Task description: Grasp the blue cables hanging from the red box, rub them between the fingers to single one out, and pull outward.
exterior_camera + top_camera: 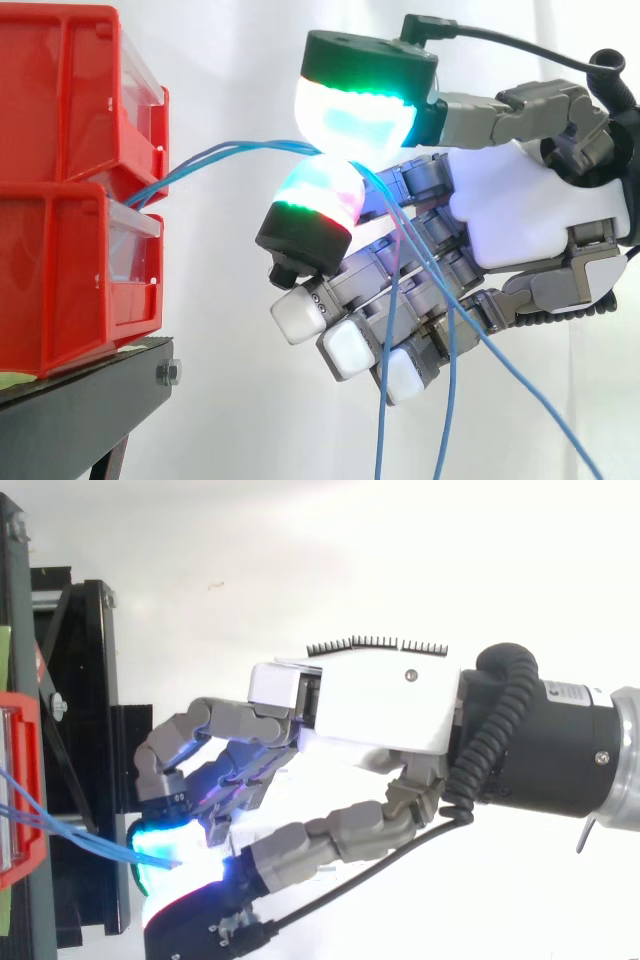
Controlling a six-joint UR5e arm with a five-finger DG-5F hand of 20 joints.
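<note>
1. Blue cables (240, 148) run from the red box (70, 110) at left to the hand (530, 210); loose ends hang below it;
2. Glowing pads (355, 115) pinch several strands together;
3. Risk: pulling now may drag the whole bundle; too light a pinch could let all slip.

Stand (80, 410): black, lower left in the side view, flat top edge, slanted leg beneath.
Bolt (169, 373): silver hex head, on the stand's front corner.
Curtain (230, 60): white, plain, behind everything.
</note>
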